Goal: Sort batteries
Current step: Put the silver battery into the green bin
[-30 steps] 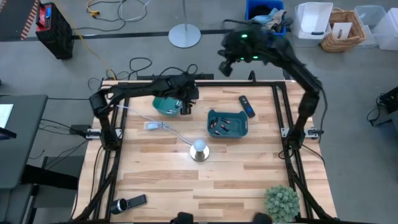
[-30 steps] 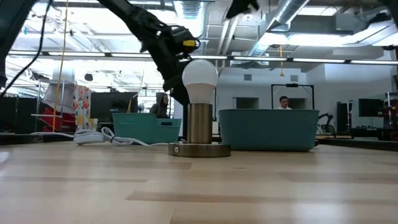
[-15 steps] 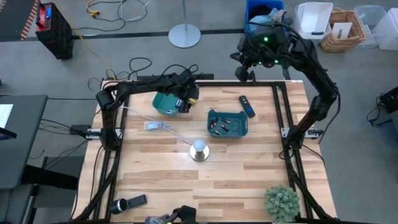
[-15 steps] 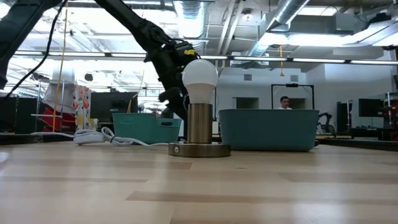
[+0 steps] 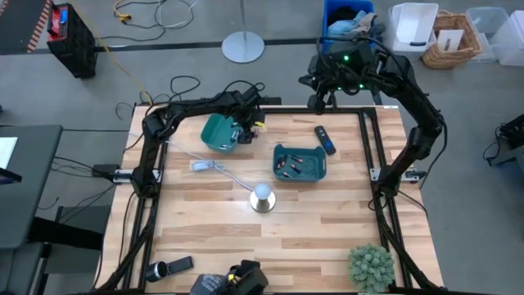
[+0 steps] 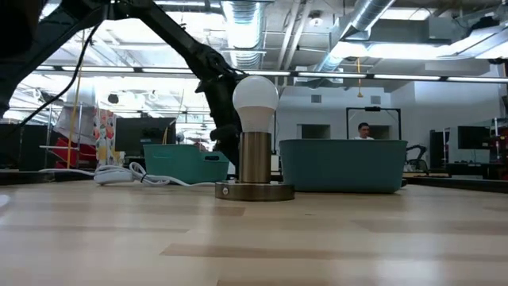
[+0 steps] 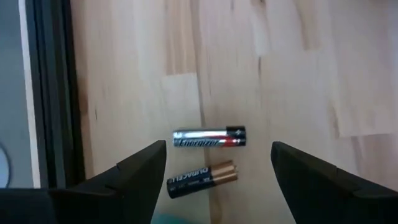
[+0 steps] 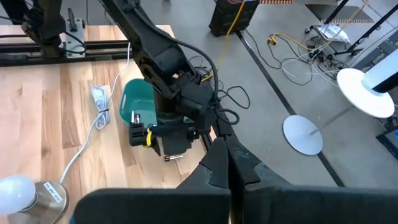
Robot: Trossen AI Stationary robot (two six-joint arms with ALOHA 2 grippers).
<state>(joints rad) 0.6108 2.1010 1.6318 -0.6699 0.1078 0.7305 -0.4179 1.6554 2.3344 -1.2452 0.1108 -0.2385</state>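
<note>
Your left gripper [image 7: 217,171] hangs with fingers spread over two batteries [image 7: 209,137] lying loose on the wood, centre of the left wrist view, just beside the small bin [image 5: 218,131]. The right gripper [image 8: 227,163] (parked off the table's far edge) looks clenched. Descend carelessly and a finger may land on the lower battery, rolling both away.

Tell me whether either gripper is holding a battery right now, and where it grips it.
Nothing is held. The left gripper hangs open above two batteries lying on the table. The right gripper is shut and empty, beyond the table's far edge.
</note>
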